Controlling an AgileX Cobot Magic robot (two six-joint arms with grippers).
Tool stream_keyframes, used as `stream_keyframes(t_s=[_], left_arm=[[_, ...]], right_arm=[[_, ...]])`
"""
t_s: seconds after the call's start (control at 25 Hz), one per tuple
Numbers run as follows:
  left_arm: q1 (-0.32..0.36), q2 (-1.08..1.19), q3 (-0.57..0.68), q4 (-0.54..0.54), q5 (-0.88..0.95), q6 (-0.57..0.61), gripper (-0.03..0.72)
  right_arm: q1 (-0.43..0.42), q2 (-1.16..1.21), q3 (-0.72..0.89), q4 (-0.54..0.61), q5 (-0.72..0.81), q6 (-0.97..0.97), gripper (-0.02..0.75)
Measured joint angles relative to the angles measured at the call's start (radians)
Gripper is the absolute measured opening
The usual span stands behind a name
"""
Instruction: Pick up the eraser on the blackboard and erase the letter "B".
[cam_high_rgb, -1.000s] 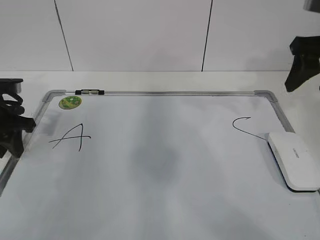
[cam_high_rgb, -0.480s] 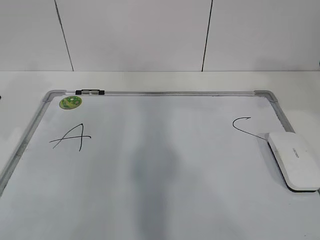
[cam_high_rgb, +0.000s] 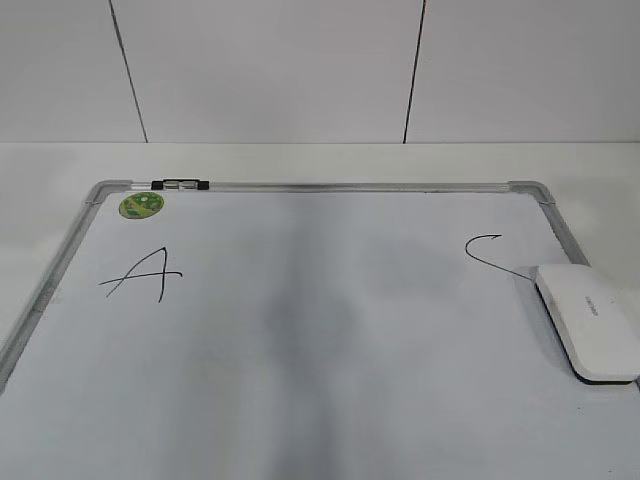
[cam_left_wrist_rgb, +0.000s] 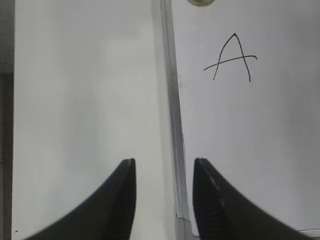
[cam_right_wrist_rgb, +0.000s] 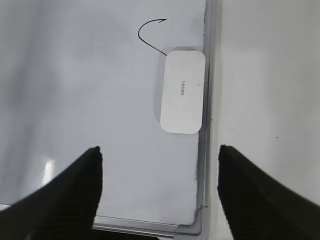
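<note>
The white eraser (cam_high_rgb: 588, 322) lies flat on the whiteboard (cam_high_rgb: 300, 186) at its right edge, just below the black "C" (cam_high_rgb: 488, 255). It also shows in the right wrist view (cam_right_wrist_rgb: 183, 92). No letter "B" shows; the board's middle is bare between the "A" (cam_high_rgb: 143, 274) and the "C". My right gripper (cam_right_wrist_rgb: 160, 152) is open and empty, high above the board's near right corner, short of the eraser. My left gripper (cam_left_wrist_rgb: 164, 165) is open and empty above the board's left frame (cam_left_wrist_rgb: 172, 125). Neither gripper shows in the exterior view.
A round green sticker (cam_high_rgb: 140, 205) sits at the board's far left corner, with a small black clip (cam_high_rgb: 180, 184) on the top frame. White table (cam_high_rgb: 320, 158) surrounds the board, with a panelled white wall behind.
Both arms, visible at the left and right edges of the exterior view a second ago, have withdrawn out of that view. The eraser and the board have not moved.
</note>
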Motion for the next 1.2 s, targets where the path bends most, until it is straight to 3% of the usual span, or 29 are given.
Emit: stream_keyframes(t_s=[0.4, 0.68, 1.2], left_arm=[[0.0, -0.387, 0.046, 0.01, 0.041, 0.0, 0.284], [0.0, -0.649, 0.253, 0.01, -0.004, 0.002, 0.241], [0.0, -1.016, 0.606, 0.01, -0.109, 0.028, 0.237]], right_arm=[[0.0, -0.375, 0.203, -0.009, 0.011, -0.004, 0.552], [0.0, -0.561, 0.324, -0.044, 0.014, -0.012, 0.552], [0.0, -0.802, 0.516, -0.072, -0.011, -0.014, 0.552]])
